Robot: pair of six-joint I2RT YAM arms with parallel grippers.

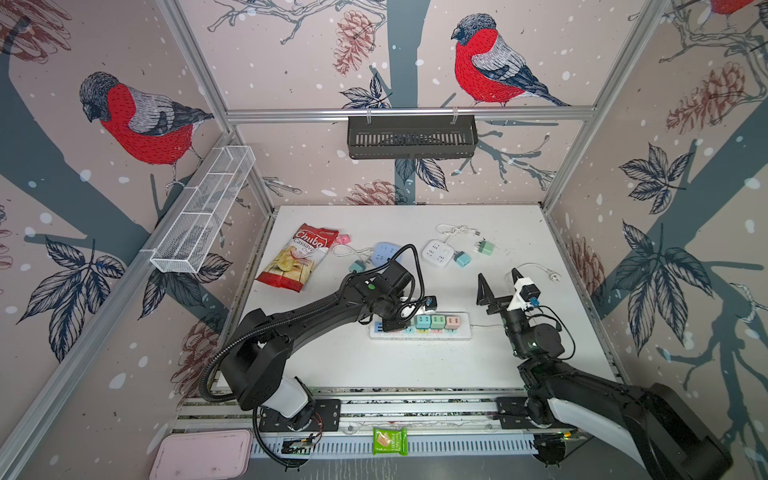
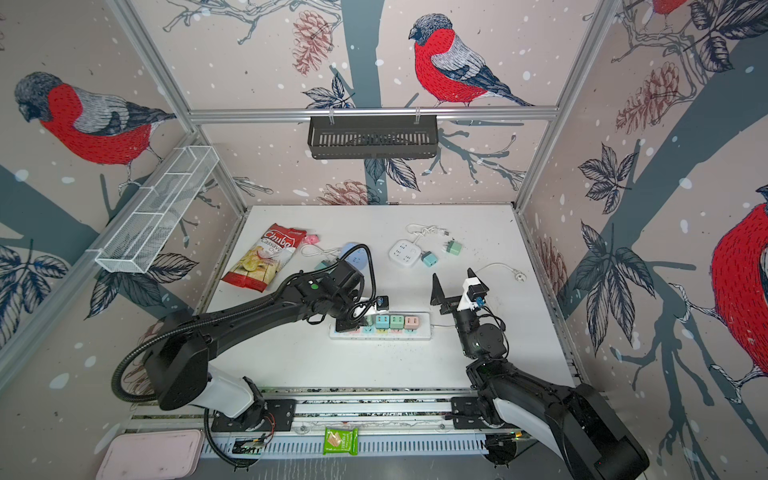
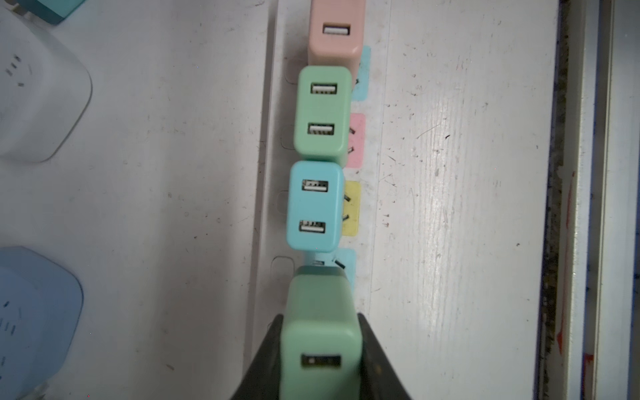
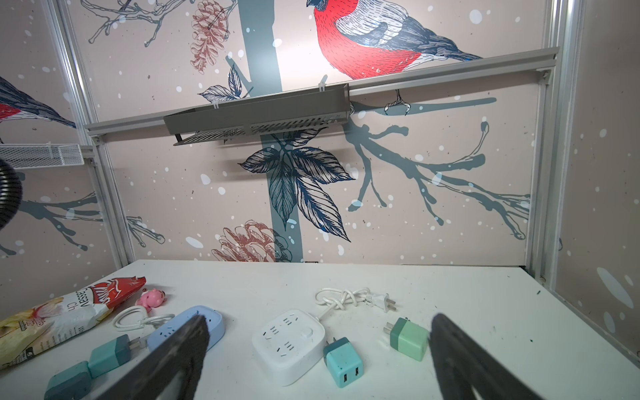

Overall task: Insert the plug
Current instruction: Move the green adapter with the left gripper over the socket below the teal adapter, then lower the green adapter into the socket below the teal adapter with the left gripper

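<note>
Matt green plastic plug (image 3: 320, 346), smooth white plastic power strip (image 3: 291, 41), scuffed white tabletop (image 3: 450, 173), glossy crisp bag (image 1: 297, 262).

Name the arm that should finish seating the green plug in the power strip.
Left. The left hand is shut on the green plug above the power strip's free socket. The right hand hangs open, empty, beyond the strip's end.

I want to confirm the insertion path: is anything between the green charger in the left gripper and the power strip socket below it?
Nothing visible. The green charger, held in the left gripper, sits over the blue-labelled socket of the power strip. The turquoise charger stands plugged in close beside it. Prongs are hidden.
</note>
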